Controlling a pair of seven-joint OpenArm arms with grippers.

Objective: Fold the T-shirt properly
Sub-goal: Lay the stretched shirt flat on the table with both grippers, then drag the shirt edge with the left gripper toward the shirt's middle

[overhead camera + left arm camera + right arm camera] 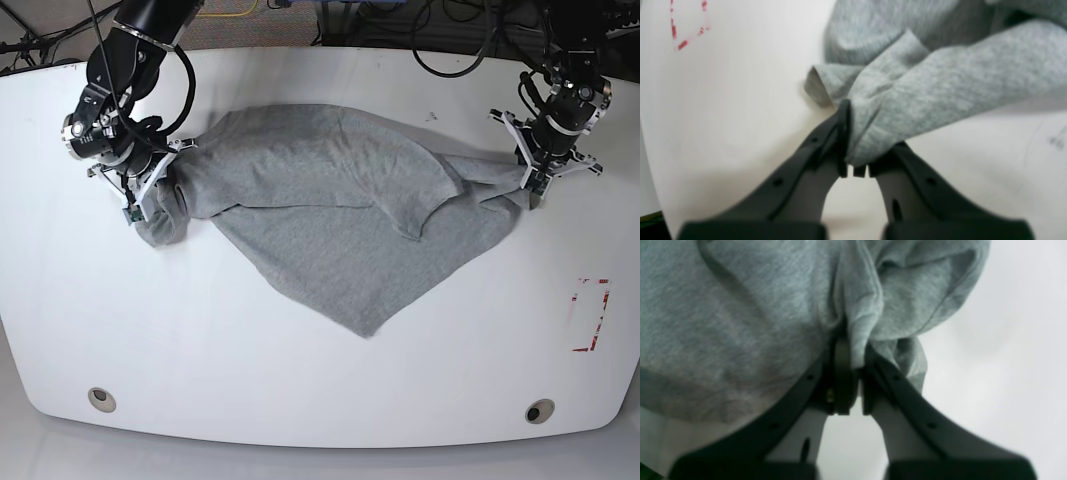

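The grey T-shirt [340, 210] lies stretched across the white table [300, 380], pulled taut between both arms, its lower part hanging in a point toward the front. At the shirt's right end my left gripper [527, 180] is shut on a bunched fold of the fabric [893, 100]; the wrist view shows the left gripper [853, 156] pinching the cloth. At the shirt's left end my right gripper [158, 195] is shut on a gathered fold [857, 323], and the right gripper [853, 373] has cloth clamped between its fingers. No lettering shows.
A red dashed rectangle [592, 315] is marked on the table at the right, also seen as a red mark [688, 25] in the left wrist view. Two round holes [100, 398] [539, 410] sit near the front edge. Cables lie beyond the far edge.
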